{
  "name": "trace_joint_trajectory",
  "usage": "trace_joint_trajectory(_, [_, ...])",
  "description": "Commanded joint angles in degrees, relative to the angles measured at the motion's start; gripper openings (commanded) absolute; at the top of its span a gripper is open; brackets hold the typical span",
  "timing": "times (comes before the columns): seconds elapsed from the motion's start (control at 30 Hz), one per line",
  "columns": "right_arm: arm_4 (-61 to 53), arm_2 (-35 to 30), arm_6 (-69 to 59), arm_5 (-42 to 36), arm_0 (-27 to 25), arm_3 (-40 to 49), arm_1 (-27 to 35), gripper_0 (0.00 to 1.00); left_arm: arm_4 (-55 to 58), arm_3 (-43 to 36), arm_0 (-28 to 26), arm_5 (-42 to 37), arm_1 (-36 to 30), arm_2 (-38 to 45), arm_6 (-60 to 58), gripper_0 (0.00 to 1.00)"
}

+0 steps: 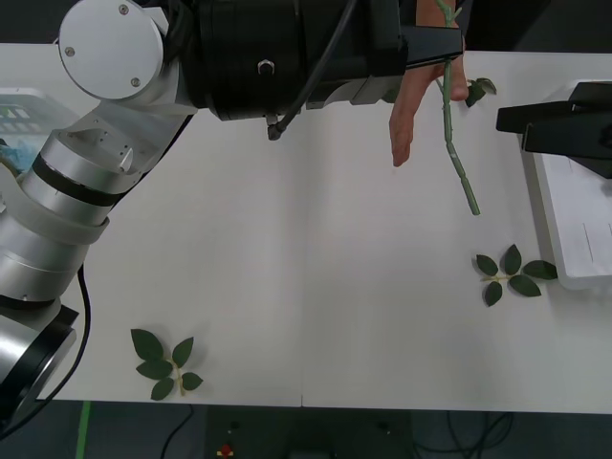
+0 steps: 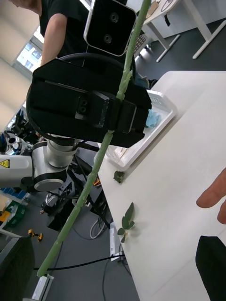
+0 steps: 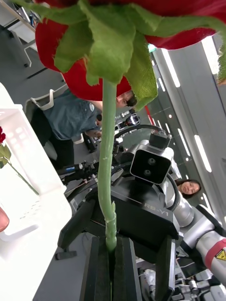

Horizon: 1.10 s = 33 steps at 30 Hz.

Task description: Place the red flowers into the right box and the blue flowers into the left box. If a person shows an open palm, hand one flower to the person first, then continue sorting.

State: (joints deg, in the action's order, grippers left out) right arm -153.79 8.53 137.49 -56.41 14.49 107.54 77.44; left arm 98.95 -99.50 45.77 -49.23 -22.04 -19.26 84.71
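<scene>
My left gripper point(image 1: 442, 50) reaches to the far side of the table, shut on the green stem point(image 1: 457, 158) of a red flower. In the left wrist view its black fingers point(image 3: 101, 268) pinch the stem under the red bloom point(image 3: 49, 40). A person's open hand point(image 1: 406, 110) sits right beside the hanging stem; I cannot tell whether it touches it. My right gripper point(image 1: 512, 120) hovers open over the right box point(image 1: 574, 239), and its wrist view shows the held stem point(image 2: 101, 160) and a fingertip point(image 2: 212, 195). The left box point(image 1: 19, 105) holds blue flowers point(image 2: 151, 117).
Loose leaf sprigs lie near the right box point(image 1: 512, 273), at the front left point(image 1: 164, 363) and by the hand point(image 1: 478, 89). The left arm's bulk spans the table's far edge. Another red flower point(image 3: 2, 137) lies in a white box point(image 3: 21, 141).
</scene>
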Motion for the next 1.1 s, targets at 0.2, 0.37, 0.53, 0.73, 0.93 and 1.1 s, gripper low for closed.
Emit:
trace_joint_trajectory(0.2, [-0.72, 1.14, -3.37, 5.52, 0.18, 5.40, -2.47, 1.00, 2.21, 5.37, 5.21, 5.46, 3.06, -5.08, 5.38, 0.00])
trace_joint_trajectory(0.37, [-0.72, 4.66, -3.46, 8.59, 2.73, 6.10, -2.47, 1.00, 2.21, 6.77, 6.09, 7.05, 4.11, -6.05, 6.17, 0.00])
trace_joint_trajectory(0.53, [-0.72, 8.88, -3.63, 10.09, 6.43, 5.31, -2.03, 1.00, 2.92, 6.77, 6.09, 7.05, 4.11, -6.05, 7.13, 0.00])
trace_joint_trajectory(0.73, [-0.72, 10.28, -3.81, 11.58, 7.92, 5.13, -1.95, 0.09, 4.41, 6.77, 6.09, 7.05, 4.29, -5.96, 8.19, 0.00])
trace_joint_trajectory(0.93, [-0.72, 10.28, -3.89, 12.02, 8.10, 5.13, -1.95, 0.00, 5.29, 6.77, 6.00, 7.84, 4.29, -5.96, 8.98, 0.18])
trace_joint_trajectory(1.1, [-0.72, 10.28, -3.63, 12.20, 8.10, 5.13, -2.03, 0.00, 5.55, 6.77, 6.00, 8.01, 4.29, -5.96, 9.07, 0.18])
